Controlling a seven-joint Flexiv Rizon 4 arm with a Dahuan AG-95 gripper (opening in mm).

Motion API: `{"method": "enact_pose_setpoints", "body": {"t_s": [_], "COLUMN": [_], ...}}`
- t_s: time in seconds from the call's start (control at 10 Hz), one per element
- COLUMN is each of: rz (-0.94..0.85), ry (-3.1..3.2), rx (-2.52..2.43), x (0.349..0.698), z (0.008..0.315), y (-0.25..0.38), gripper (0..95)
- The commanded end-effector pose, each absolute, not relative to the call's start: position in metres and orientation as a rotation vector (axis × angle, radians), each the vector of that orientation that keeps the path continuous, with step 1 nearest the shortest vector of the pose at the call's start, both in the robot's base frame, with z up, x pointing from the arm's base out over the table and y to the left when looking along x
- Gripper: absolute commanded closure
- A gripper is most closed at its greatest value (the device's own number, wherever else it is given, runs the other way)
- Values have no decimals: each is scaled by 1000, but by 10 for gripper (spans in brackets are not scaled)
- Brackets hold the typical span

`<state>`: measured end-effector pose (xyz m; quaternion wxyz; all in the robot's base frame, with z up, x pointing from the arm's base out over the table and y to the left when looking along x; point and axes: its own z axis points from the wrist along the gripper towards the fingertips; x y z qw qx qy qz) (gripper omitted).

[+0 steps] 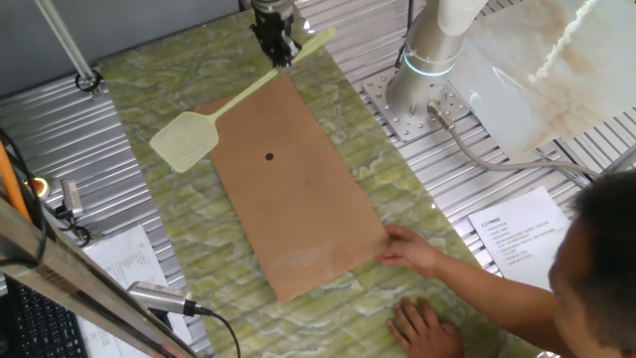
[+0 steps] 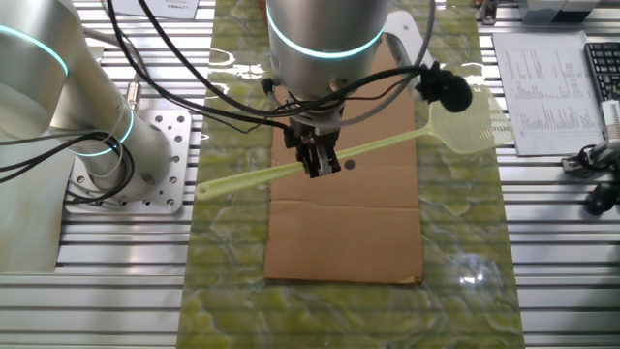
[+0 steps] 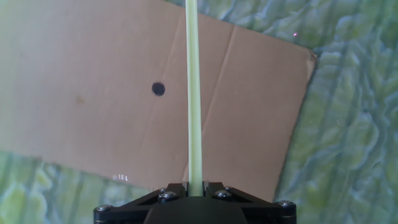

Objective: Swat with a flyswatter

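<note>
The pale yellow-green flyswatter [image 1: 229, 104] is held in the air over the brown cardboard board [image 1: 298, 189]. Its mesh head [image 1: 184, 141] hangs past the board's left edge. In the other fixed view the flyswatter [image 2: 387, 143] slants across, with its head [image 2: 463, 124] at the right. My gripper [image 1: 279, 52] is shut on the handle near its middle, also seen in the other fixed view [image 2: 323, 165]. In the hand view the handle [image 3: 193, 93] runs straight up from the gripper [image 3: 194, 185] above the board [image 3: 81, 74]. A small black dot [image 1: 269, 156] marks the board, and it also shows in the hand view [image 3: 158, 88].
A person's hands [image 1: 417, 254] rest on the board's near right corner and on the green marbled mat [image 1: 149, 80]. The arm's base [image 1: 427, 70] stands at the right. Papers [image 1: 517, 234] lie at the right. A microphone [image 1: 159, 296] and cables lie at the left front.
</note>
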<state>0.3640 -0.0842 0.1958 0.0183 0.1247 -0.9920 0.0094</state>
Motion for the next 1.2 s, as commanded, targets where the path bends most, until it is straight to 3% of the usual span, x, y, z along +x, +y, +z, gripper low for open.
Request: {"method": "enact_pose_setpoints", "body": {"t_s": [0.1, 1.2], "rz": [47, 92], "ry": [-3101, -3117], "rx": [324, 227], "x": [365, 372], "z": [186, 144], "y": [-78, -90], "gripper": [950, 950]}}
